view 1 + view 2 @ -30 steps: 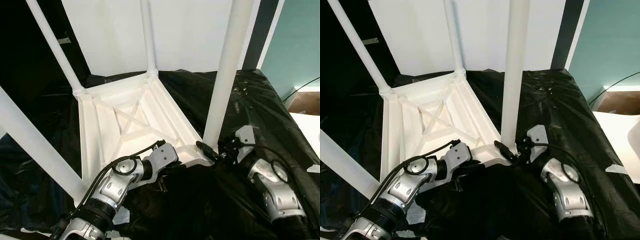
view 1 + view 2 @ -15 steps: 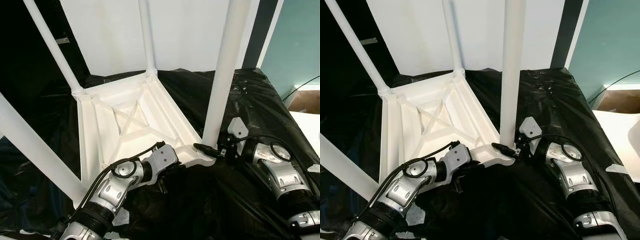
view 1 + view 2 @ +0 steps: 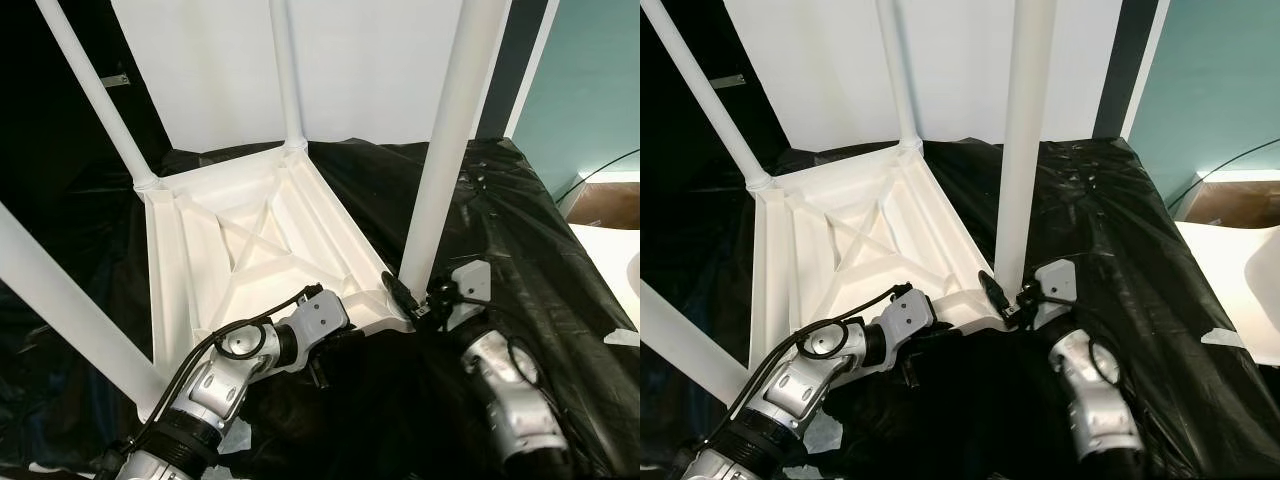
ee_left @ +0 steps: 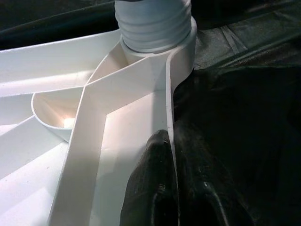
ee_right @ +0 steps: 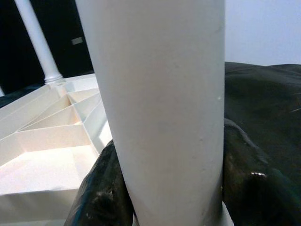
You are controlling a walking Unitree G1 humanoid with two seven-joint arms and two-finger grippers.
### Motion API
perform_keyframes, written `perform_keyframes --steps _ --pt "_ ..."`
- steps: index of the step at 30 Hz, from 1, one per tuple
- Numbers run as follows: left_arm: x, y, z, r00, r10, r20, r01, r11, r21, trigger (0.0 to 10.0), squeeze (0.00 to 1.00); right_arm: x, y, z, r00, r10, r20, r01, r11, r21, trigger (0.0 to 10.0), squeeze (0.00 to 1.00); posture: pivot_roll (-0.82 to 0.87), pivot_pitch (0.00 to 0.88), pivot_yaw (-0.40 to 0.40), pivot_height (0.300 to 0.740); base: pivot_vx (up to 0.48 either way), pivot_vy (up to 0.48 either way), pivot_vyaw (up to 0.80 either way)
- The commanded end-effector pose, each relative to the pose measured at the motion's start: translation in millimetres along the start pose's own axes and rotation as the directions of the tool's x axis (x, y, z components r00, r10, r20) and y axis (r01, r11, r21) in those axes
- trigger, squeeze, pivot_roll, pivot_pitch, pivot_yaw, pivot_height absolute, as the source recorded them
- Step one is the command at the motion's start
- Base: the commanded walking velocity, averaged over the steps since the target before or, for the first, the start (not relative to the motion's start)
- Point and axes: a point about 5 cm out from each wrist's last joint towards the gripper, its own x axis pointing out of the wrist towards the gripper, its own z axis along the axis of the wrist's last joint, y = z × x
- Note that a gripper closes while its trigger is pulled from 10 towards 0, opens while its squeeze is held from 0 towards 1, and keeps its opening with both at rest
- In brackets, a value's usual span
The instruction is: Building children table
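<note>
The white children's table [image 3: 250,250] lies upside down on a black sheet, with its legs pointing up. My left gripper [image 4: 173,160] is shut on the table's thin rim close to the near right corner, one finger inside the rim and one outside. The near right leg [image 3: 445,140] stands in that corner's socket. At the base of this leg my right gripper [image 3: 405,296] is shut, with black fingers [image 5: 101,188] pressed on both of its sides. The left wrist [image 3: 318,318] sits just above the rim.
Three other legs rise from the table: far left [image 3: 95,95], far middle [image 3: 285,70] and near left [image 3: 60,300]. The black sheet [image 3: 530,220] covers the surface. A white panel [image 3: 370,60] stands behind. A white object [image 3: 1250,290] and a teal wall are at the right.
My right forearm has swung from out at the right back toward me, while its gripper stayed at the leg's base. The left gripper keeps its hold on the rim. The camera shifted slightly.
</note>
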Motion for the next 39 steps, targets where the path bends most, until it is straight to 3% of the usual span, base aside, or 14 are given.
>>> perform_keyframes --steps 1,5,6,7,9,10,12,13,16,17,26,30,31,39 --pt "-7.2 -15.5 -51.6 0.975 -0.050 -0.219 0.019 0.989 -0.144 10.0 0.00 -7.3 -20.1 -0.9 0.992 -0.124 -0.012 0.124 0.992 -0.037 0.0 0.00 0.06 0.000 0.062 0.740 0.000 0.000 0.00" --pt "-6.1 -14.8 -50.5 0.975 -0.048 -0.216 0.017 0.989 -0.144 10.0 0.00 -6.8 -17.7 -0.8 0.995 -0.101 -0.026 0.101 0.995 -0.021 0.0 0.00 0.05 0.000 0.061 0.740 0.000 0.000 0.00" --pt "-5.4 -15.2 -50.2 0.975 -0.049 -0.215 0.018 0.989 -0.145 10.0 0.00 -5.7 -16.3 -1.1 0.996 -0.080 -0.036 0.079 0.997 -0.015 2.9 0.00 0.05 0.000 0.061 0.740 0.000 0.000 0.00" --pt "-4.9 -15.7 -50.0 0.976 -0.050 -0.213 0.019 0.989 -0.145 10.0 0.00 -4.1 -14.0 -1.5 0.998 -0.046 -0.044 0.045 0.999 -0.015 10.0 0.00 0.05 0.000 0.061 0.740 0.000 0.000 0.00" --pt "-4.1 -16.3 -49.7 0.976 -0.051 -0.212 0.020 0.989 -0.146 10.0 0.00 -2.9 -12.0 -1.4 0.999 -0.006 -0.045 0.005 1.000 -0.021 10.0 0.00 0.04 0.000 0.055 0.740 0.000 0.000 0.00" --pt "-2.0 -16.6 -49.2 0.977 -0.048 -0.210 0.018 0.989 -0.146 10.0 0.00 -2.1 -7.3 -5.0 0.991 0.103 -0.083 -0.102 0.995 0.009 10.0 1.00 0.03 0.000 0.041 0.740 0.000 0.000 0.00" --pt "-0.8 -16.1 -48.7 0.978 -0.043 -0.206 0.013 0.989 -0.147 10.0 0.00 -2.0 -6.7 -5.6 0.983 0.161 -0.087 -0.161 0.987 -0.004 10.0 1.00 0.03 0.000 0.036 0.740 0.000 0.000 0.00" --pt "0.8 -15.4 -48.0 0.979 -0.037 -0.202 0.007 0.989 -0.147 10.0 0.00 -2.0 -6.5 -7.7 0.967 0.232 -0.105 -0.232 0.973 0.011 10.0 0.44 0.02 0.000 0.029 0.740 0.000 0.000 0.00" --pt "1.8 -14.9 -47.6 0.979 -0.033 -0.200 0.003 0.989 -0.148 10.0 0.00 -2.2 -6.7 -8.8 0.954 0.276 -0.115 -0.275 0.961 0.019 10.0 0.44 0.02 0.000 0.029 0.740 0.000 0.000 0.00" --pt "2.7 -14.6 -47.2 0.980 -0.030 -0.197 0.001 0.989 -0.148 10.0 0.00 -0.7 -10.3 -7.3 0.940 0.322 -0.113 -0.324 0.946 0.001 10.0 0.00 0.02 0.000 0.027 0.740 0.000 0.000 0.00" --pt "6.5 -16.4 -47.6 0.979 -0.051 -0.197 0.022 0.989 -0.144 10.0 0.00 29.1 -49.5 9.8 0.818 0.526 -0.234 -0.563 0.816 -0.133 10.0 0.00 -0.01 0.000 0.040 0.740 0.000 0.000 0.00" --pt "6.8 -15.2 -46.8 0.979 -0.054 -0.197 0.026 0.990 -0.141 10.0 0.00 28.0 -54.2 5.3 0.710 0.612 -0.350 -0.683 0.720 -0.126 10.0 0.00 -0.01 0.000 0.042 0.740 0.000 0.000 0.00" --pt "6.8 -14.8 -46.8 0.979 -0.053 -0.197 0.025 0.990 -0.140 10.0 0.00 26.0 -55.7 3.9 0.679 0.638 -0.363 -0.707 0.702 -0.089 0.0 0.00 0.00 0.000 0.044 0.740 0.000 0.000 0.00" --pt "5.2 -13.4 -48.6 0.978 -0.053 -0.203 0.024 0.990 -0.140 10.0 0.00 26.6 -69.2 1.3 0.644 0.649 -0.404 -0.722 0.690 -0.043 0.0 0.00 0.00 0.000 0.051 0.740 0.000 0.000 0.00"
